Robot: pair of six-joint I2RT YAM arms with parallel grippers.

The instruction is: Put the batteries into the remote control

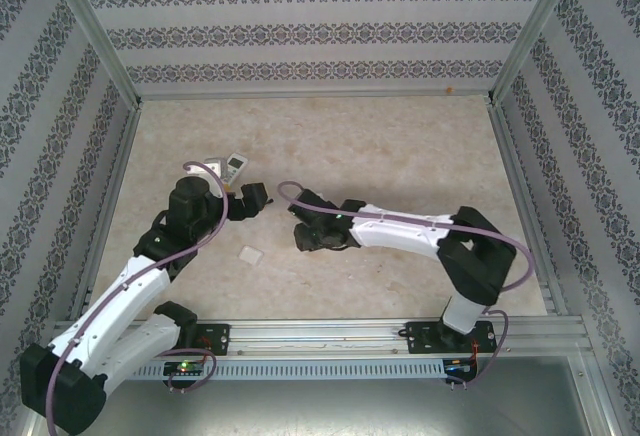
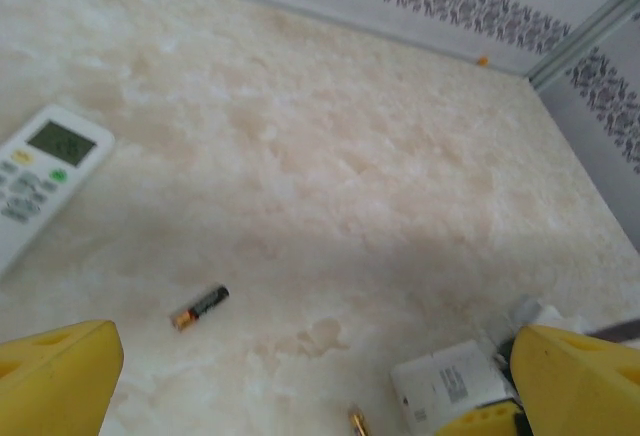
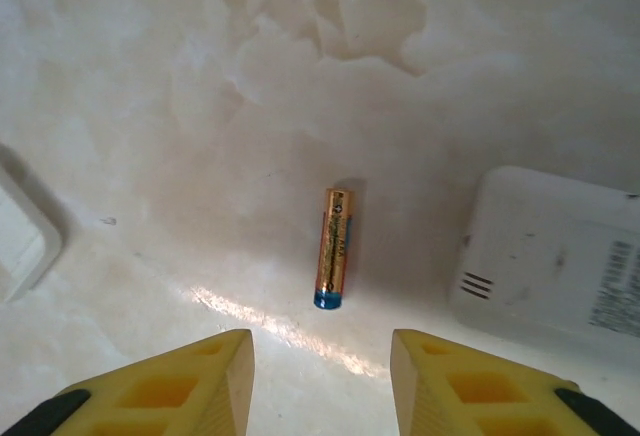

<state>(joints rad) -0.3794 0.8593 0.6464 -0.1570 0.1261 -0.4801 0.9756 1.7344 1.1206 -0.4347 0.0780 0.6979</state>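
There, the right end effector point(image 3: 320, 351) hovered low over the table point(image 3: 150, 76), yellow fingers point(image 3: 170, 386) parted, gripping nothing; the orange-gold battery point(image 3: 335, 248) lay flat just ahead of the gap, blue end toward the fingers, untouched; near it, at the right of the wrist view, sat a back-up remote point(image 3: 545, 256), printed label showing; a white flat piece point(image 3: 22, 236) lay well off at the left edge. The left end effector point(image 2: 318, 356) was spread wide, empty; ahead of it lay a dark battery point(image 2: 200, 306), alone on the table; the display remote point(image 2: 45, 171) was face up, well apart; a gold battery tip point(image 2: 357, 421) peeked in at the bottom edge, beside the back-up remote.
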